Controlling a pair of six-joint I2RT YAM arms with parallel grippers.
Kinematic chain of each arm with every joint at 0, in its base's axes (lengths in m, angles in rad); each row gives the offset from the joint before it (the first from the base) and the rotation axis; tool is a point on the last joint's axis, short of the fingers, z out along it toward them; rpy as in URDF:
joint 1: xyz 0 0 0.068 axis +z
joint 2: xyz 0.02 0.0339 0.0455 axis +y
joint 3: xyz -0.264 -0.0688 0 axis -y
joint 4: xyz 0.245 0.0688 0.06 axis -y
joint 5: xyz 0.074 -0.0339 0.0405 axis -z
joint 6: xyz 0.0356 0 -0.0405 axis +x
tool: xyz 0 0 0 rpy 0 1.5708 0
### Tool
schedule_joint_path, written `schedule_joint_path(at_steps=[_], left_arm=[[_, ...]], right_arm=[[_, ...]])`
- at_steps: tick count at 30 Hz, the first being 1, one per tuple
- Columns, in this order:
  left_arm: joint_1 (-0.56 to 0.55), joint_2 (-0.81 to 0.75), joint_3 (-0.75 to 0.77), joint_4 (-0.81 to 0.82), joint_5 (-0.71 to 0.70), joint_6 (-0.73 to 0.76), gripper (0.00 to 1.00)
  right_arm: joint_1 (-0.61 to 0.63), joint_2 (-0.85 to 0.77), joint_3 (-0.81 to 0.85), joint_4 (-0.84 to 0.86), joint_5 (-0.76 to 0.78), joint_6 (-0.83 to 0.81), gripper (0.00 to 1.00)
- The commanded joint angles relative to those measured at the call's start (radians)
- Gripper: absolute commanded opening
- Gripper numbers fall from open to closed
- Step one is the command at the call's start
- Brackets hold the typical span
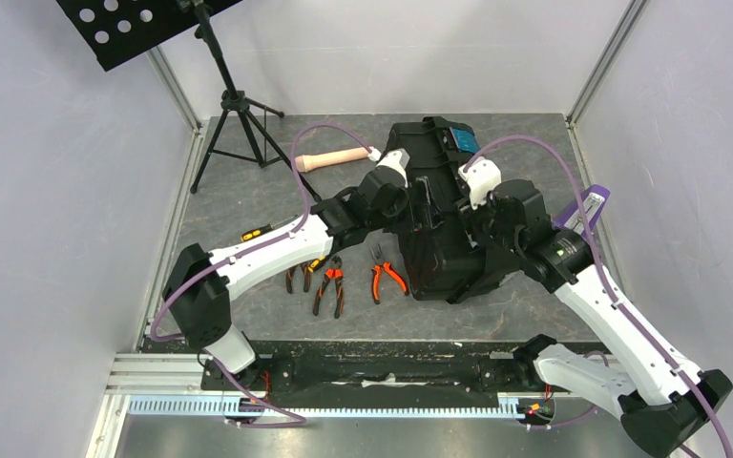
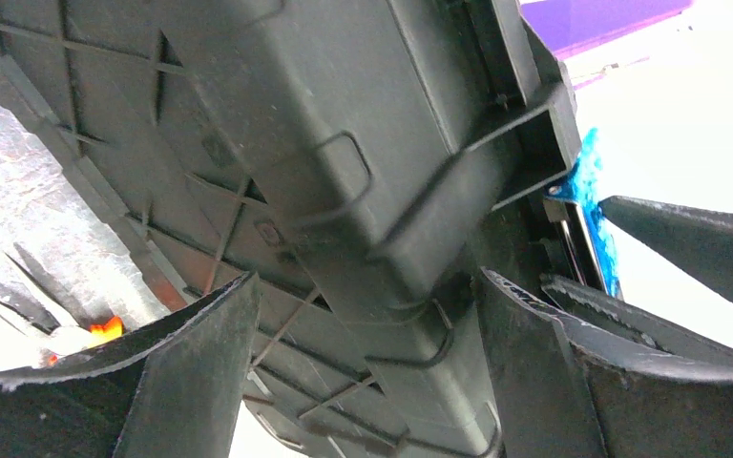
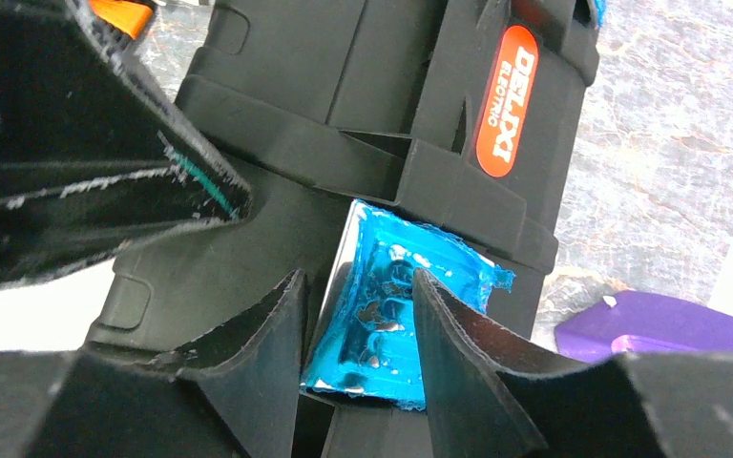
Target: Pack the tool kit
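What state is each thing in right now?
Toolbox: lying on the table, lid state unclear.
Blue latch: between the right jaws.
Pliers: loose on the table, unpacked.
Screwdriver: loose on the table.
Left gripper: jaws open over the toolbox.
Right gripper: jaws astride the latch, grip unclear.

The left arm (image 1: 267, 243) and right arm (image 1: 611, 305) are reaching forward, angling inward toward each other. The left end effector (image 2: 367, 286) is spreading its fingers wide; the right end effector (image 3: 358, 286) is showing a narrower gap.
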Motion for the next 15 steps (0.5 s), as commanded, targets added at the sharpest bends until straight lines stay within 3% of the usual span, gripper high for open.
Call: schedule_joint_path(at_steps=[1,7,15], left_arm=[[-0.034,-0.013,-0.003,-0.104,0.044,0.05,0.87],[-0.036,0.014,-0.026,-0.07,0.074,-0.004,0.87],[-0.015,0.056,-0.236,-0.097,-0.11,-0.091,0.68]], right_arm=[[0.006,0.023,0.006,-0.092,0.188,-0.019,0.45],[0.034,0.041,0.012,-0.105,0.282,-0.017,0.43],[0.079,0.034,0.06,-0.151,0.52,-0.004,0.36]])
